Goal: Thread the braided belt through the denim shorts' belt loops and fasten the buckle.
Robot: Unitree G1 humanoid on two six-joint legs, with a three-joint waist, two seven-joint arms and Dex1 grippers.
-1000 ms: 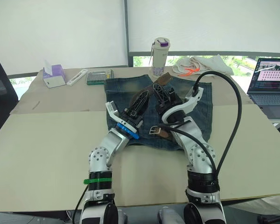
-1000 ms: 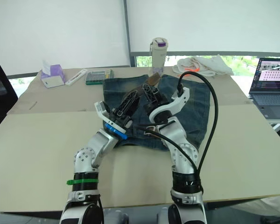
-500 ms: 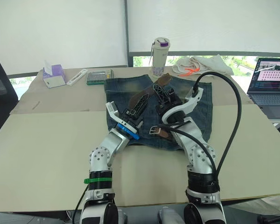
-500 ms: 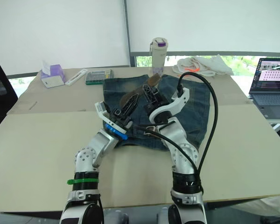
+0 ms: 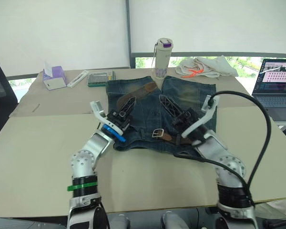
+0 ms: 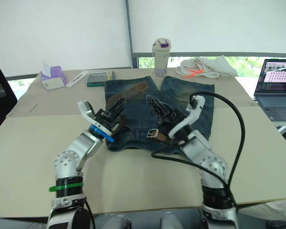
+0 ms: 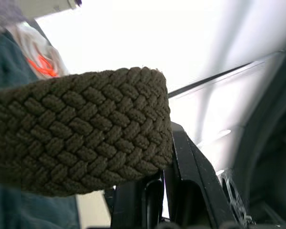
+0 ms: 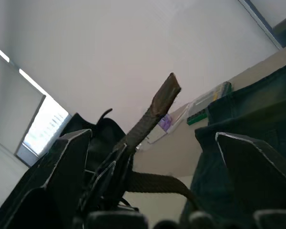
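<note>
The denim shorts [image 5: 148,102] lie flat on the tan table [image 5: 47,143], with the waist near the robot and the two legs pointing away toward the window. The braided belt [image 5: 138,92] lies only partly on the shorts. Its free end is held up in the air over the left leg. The other end sits low on the shorts near the waistband, and there the silver buckle [image 5: 157,133] rests on the denim.

The left gripper [image 5: 124,106] is over the left side of the shorts. Its two black fingers are pinched on the braided belt. In the left wrist view the brown woven strap [image 7: 81,129] sits right against the fingers [image 7: 181,167]. The right wrist view also shows the left gripper with the belt's tip sticking up out of it.

The right gripper [image 5: 174,109] hangs over the right side of the shorts with its fingers spread apart and nothing between them. The buckle is just beside it, on the side near the robot.

At the far edge of the table stand a tall bottle [image 5: 163,58] with a purple lid and a white cloth [image 5: 202,66] with an orange cord. A purple tissue box [image 5: 55,76] sits at the far left. A laptop [image 5: 276,90] is open at the right.
</note>
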